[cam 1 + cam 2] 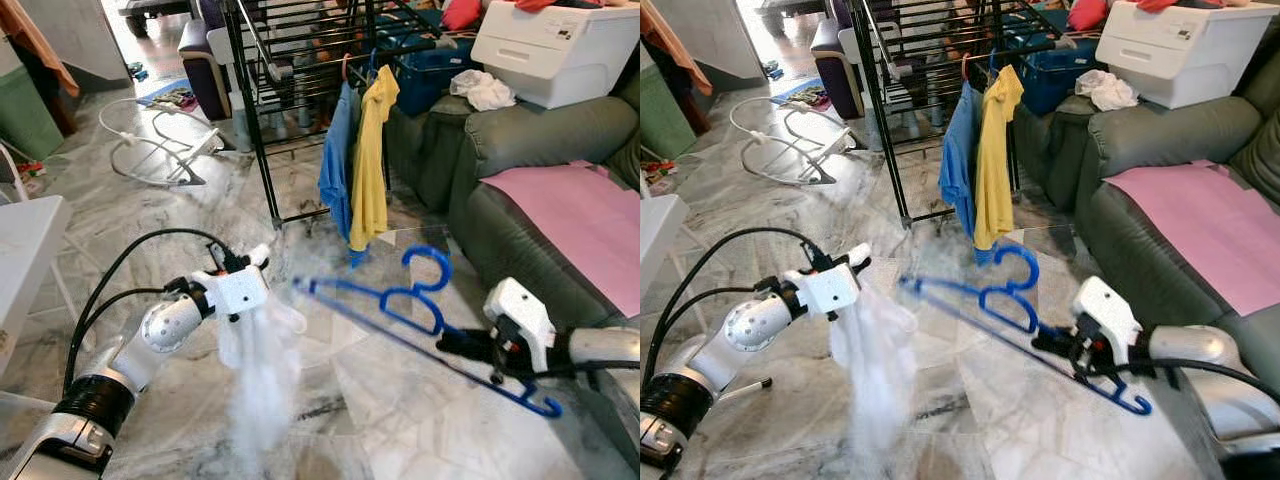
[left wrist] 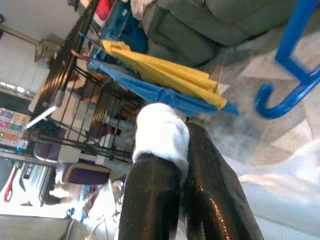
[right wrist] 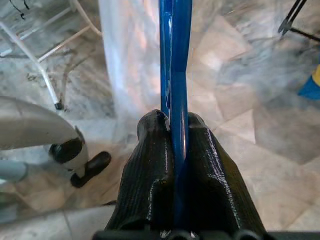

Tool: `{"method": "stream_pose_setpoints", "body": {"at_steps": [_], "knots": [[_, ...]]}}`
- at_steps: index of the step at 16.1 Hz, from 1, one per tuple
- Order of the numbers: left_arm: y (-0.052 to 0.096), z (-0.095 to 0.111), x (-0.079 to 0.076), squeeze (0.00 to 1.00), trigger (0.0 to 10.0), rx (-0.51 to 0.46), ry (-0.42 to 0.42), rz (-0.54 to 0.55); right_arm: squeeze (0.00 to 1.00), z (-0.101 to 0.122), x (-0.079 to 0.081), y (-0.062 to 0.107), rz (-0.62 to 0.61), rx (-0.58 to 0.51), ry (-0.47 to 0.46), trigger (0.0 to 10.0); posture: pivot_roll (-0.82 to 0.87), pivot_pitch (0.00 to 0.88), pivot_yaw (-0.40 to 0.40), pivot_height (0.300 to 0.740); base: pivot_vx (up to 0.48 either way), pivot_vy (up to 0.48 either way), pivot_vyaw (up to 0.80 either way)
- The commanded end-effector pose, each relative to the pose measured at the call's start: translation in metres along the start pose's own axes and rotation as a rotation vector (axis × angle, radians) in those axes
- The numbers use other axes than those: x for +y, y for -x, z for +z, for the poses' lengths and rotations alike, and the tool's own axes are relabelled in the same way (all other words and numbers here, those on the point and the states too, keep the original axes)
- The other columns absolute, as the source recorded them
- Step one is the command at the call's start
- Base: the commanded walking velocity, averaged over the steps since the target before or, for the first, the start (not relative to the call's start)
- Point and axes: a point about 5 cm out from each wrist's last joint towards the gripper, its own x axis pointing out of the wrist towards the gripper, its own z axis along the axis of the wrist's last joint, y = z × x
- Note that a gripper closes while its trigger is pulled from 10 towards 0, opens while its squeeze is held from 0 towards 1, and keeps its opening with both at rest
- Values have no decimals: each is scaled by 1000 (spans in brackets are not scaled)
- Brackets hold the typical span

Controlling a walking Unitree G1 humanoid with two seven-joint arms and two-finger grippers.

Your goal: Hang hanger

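Observation:
My right gripper [image 1: 462, 346] is shut on a blue plastic hanger [image 1: 398, 300], which it holds at a slant above the marble floor with the hook [image 1: 430, 264] pointing up. In the right wrist view the fingers [image 3: 150, 170] pinch the hanger's bar [image 3: 175, 60]. My left gripper [image 1: 256, 260] is shut on the top of a sheer white garment [image 1: 262, 370] that hangs down, next to the hanger's left tip. The left wrist view shows white cloth [image 2: 160, 135] bunched between the fingers [image 2: 155, 200]. A black drying rack [image 1: 258, 110] stands ahead with a blue shirt [image 1: 336, 165] and a yellow shirt [image 1: 370, 160] hung on it.
A green sofa [image 1: 520, 150] runs along the right with a pink sheet [image 1: 580, 220] on its seat and a white box [image 1: 560, 50] on top. At the left edge is a white table [image 1: 25, 240]. A white wire stand [image 1: 150, 145] lies on the floor behind.

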Motion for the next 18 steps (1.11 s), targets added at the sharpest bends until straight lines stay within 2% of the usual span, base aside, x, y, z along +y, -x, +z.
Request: {"method": "stream_pose_setpoints", "body": {"at_steps": [1, 3, 6, 10, 15, 18], "knots": [[-2, 3, 9, 0, 10000, -15, -31, 16, 0, 7, 3, 2, 36, -10, 26, 10000, -159, 0, 94, 740, 0, 0, 0], [-3, 1, 7, 0, 10000, -14, -17, 24, 0, 3, 6, 6, 83, 15, 18, 10000, -159, 0, 94, 740, 0, 0, 0], [-6, 8, 6, 0, 10000, -61, 10, 36, 0, -1, 11, 0, 123, 34, 16, 10000, -157, 0, 94, 740, 0, 0, 0], [-6, 16, 4, 0, 10000, -110, 42, 36, 0, -2, 8, -7, 124, 47, 35, 10000, -150, 0, 92, 740, 0, 0, 0], [-1, 2, -5, 0, 10000, -53, 21, -1, 0, 3, 4, -3, 100, 45, 73, 10000, -146, 0, 91, 740, 0, 0, 0], [0, 5, -6, 0, 10000, -70, 22, -13, 0, 1, 2, -5, 91, 45, 78, 10000, -147, 0, 91, 740, 0, 0, 0]]}}
